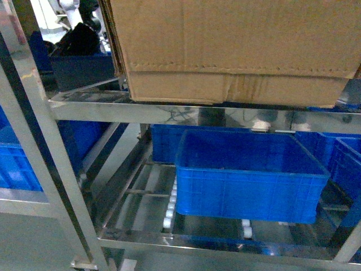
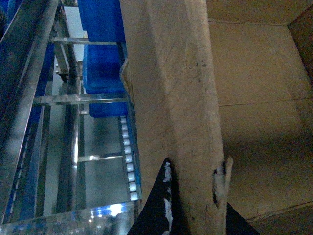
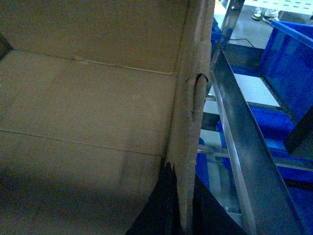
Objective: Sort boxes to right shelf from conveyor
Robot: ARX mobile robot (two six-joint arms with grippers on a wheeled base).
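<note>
— Cardboard fills the wrist views first. On the left wrist view the torn side wall of the cardboard box [image 2: 176, 98] runs up the middle, and the left gripper [image 2: 190, 205] stands at its lower end, one dark finger [image 2: 159, 205] on the outer face and the other on the inner face.

— So it is gripping the wall?

— Yes, the wall sits between the two fingers, pinched. The right gripper [image 3: 178, 205] does the same on the opposite wall; its dark fingers [image 3: 159, 210] clamp the ragged edge from both sides.

— Where is the box in the head view?

— At the top of the picture, the box [image 1: 237, 51] has its base resting on, or just above, the front rail of the upper level of the shelf [image 1: 186, 110]; I cannot tell if it touches. A perforated line runs near its base.

— And under it?

— One level lower, a blue crate [image 1: 248, 180] stands on the white roller tracks [image 1: 169, 206]. More blue crates [image 1: 17, 164] are at the left and right, behind the slanted steel uprights [image 1: 34, 113].
</note>
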